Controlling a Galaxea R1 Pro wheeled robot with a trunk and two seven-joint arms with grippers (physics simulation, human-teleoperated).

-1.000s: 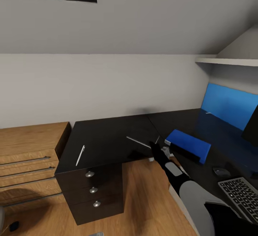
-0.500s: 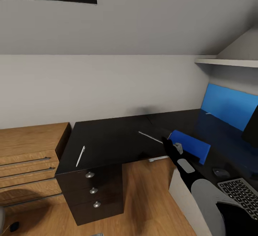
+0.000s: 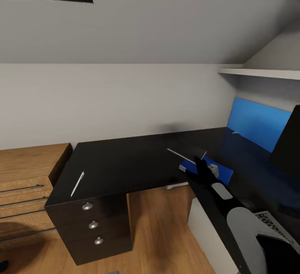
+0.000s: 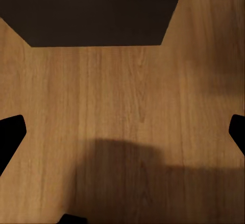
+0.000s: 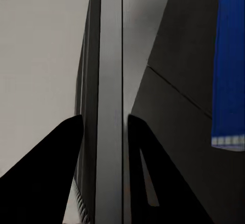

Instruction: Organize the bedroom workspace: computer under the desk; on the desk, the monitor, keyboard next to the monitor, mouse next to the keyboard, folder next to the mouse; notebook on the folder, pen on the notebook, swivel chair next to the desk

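My right gripper (image 3: 205, 168) hovers over the near end of the blue folder (image 3: 208, 171), which lies flat on the black desk (image 3: 125, 161). It is shut on the thin dark grey notebook (image 3: 182, 155), held on edge; in the right wrist view the notebook (image 5: 109, 81) stands between both fingers of the right gripper (image 5: 104, 119), the folder (image 5: 229, 70) beside it. The white pen (image 3: 77, 183) lies near the desk's left end. Monitor (image 3: 288, 143) and keyboard (image 3: 278, 224) sit at the right. A light grey-white computer (image 3: 202, 228) stands under the desk. My left gripper (image 4: 122, 132) hangs open above the floor.
Black drawers with round knobs (image 3: 92, 224) hold up the desk's left end, beside a wooden chest (image 3: 25, 170). A white shelf (image 3: 258, 73) and a blue panel (image 3: 256, 127) are on the right wall. Wood floor (image 3: 158, 228) lies in front of the desk.
The head view has swung a little to the right. My right arm has carried the notebook right and farther over the desk, from the inner corner to above the folder.
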